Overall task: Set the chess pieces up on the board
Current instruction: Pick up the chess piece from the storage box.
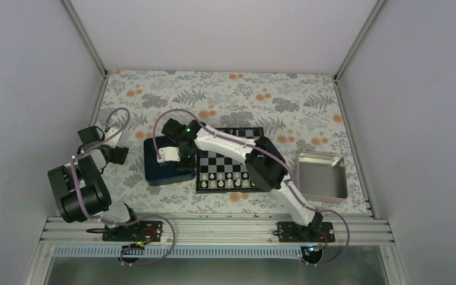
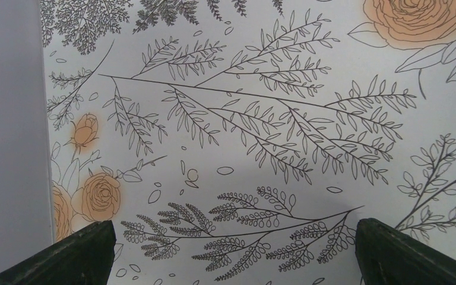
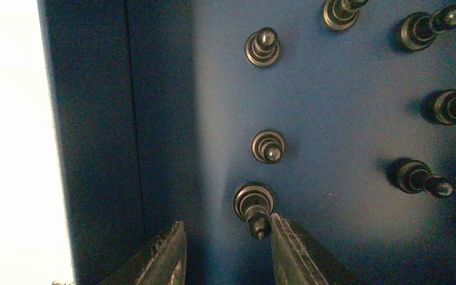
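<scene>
While the right gripper (image 3: 227, 222) hangs low inside the dark blue tray (image 3: 332, 119), its jaws stand part-spread and pinch nothing yet. One black piece (image 3: 253, 206) stands between them, its head just beside the finger (image 3: 297, 249) at 3 o'clock, with a gap on the other side. More chess pieces (image 3: 421, 178) stand from 12 to 3 o'clock of it. The tray sits at 9 o'clock of the board (image 1: 211, 159); white pieces (image 1: 225, 180) fill the board's near rows. The left gripper (image 2: 233, 225) is spread wide over the floral table cover (image 2: 243, 119), holding nothing. A good grip likely needs centring first. Nudge toward 3 o'clock so both fingers meet the stem together, or the piece may tip or skid. Squeeze gently, lift straight.
</scene>
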Tool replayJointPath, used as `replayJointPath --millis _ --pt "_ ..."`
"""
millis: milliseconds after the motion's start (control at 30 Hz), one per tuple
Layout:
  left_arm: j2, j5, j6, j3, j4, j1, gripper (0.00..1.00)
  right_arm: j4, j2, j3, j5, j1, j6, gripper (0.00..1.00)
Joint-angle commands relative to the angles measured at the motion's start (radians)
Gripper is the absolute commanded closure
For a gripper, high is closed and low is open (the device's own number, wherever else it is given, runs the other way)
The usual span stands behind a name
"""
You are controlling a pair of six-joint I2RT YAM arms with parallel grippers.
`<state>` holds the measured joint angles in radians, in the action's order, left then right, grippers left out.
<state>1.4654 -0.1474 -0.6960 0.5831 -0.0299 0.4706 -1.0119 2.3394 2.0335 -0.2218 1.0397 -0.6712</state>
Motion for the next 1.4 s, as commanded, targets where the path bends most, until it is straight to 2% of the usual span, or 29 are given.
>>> replayJointPath --millis 0,433,500,633,867,1367 --pt "0.015 -0.022 -0.011 -0.013 0.031 0.009 0.00 0.041 0.010 -0.013 0.012 0.007 0.006 0.63" --pt "0.015 -0.028 -0.013 -0.014 0.031 0.014 0.00 0.069 0.010 -0.028 0.028 0.006 0.008 0.64" --pt "0.016 -0.027 -0.014 -0.014 0.031 0.014 0.00 0.071 0.014 -0.029 0.032 0.005 0.008 0.68" --pt "0.020 -0.031 -0.017 -0.014 0.030 0.016 0.00 0.068 0.023 -0.021 0.039 0.004 0.012 0.82" --pt "0.026 -0.043 -0.020 -0.012 0.024 0.015 0.00 0.056 0.020 -0.010 0.034 -0.003 0.017 0.96" --pt "0.016 -0.044 -0.020 -0.013 0.022 0.016 0.00 0.012 -0.092 0.069 0.070 -0.086 0.027 0.96"
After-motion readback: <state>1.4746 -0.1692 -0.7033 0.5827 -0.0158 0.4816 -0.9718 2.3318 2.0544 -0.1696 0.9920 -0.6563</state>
